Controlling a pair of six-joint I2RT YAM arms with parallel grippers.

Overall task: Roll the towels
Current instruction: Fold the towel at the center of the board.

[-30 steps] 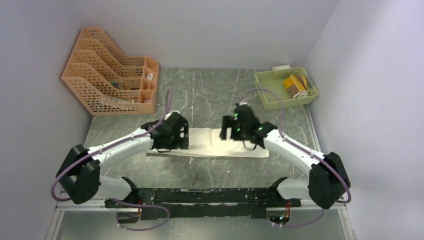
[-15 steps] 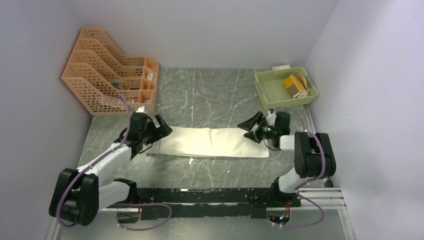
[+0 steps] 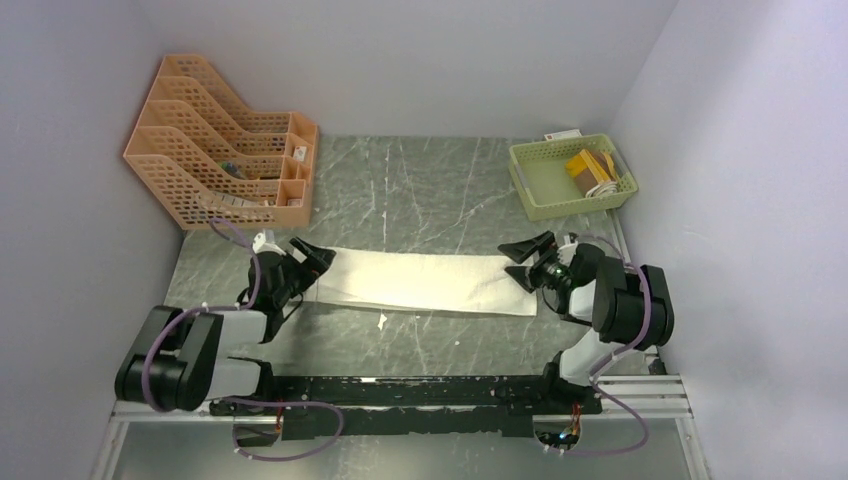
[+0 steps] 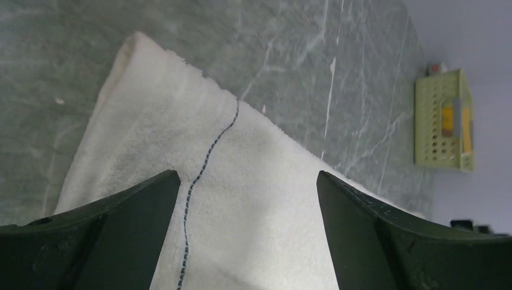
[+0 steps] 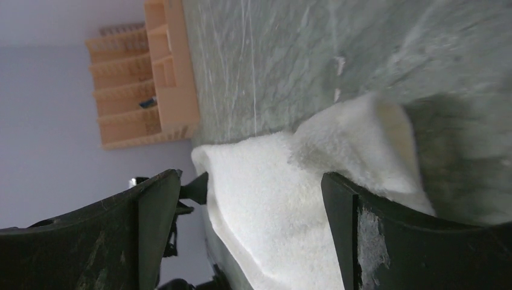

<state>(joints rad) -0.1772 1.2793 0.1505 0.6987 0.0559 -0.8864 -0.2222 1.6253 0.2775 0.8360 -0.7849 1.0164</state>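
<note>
The cream-white towel (image 3: 420,283) lies flat as a long strip across the middle of the table. My left gripper (image 3: 316,262) is open, low at the towel's left end. In the left wrist view the towel (image 4: 253,151), with a dark stitched line, fills the gap between the open fingers of that gripper (image 4: 247,181). My right gripper (image 3: 516,265) is open at the towel's right end. In the right wrist view that gripper (image 5: 250,181) has the towel's folded corner (image 5: 362,139) ahead of it. A mustard-yellow and brown bundle (image 3: 588,170) lies in the green basket (image 3: 535,190).
An orange tiered file rack (image 3: 215,150) stands at the back left and also shows in the right wrist view (image 5: 163,78). The green basket is at the back right, against the wall, and shows in the left wrist view (image 4: 432,133). White specks lie on the marble tabletop (image 3: 400,190).
Both arms have swung outward from above the towel and dropped low, so each gripper now sits at one end of the strip. The towel stays flat.
</note>
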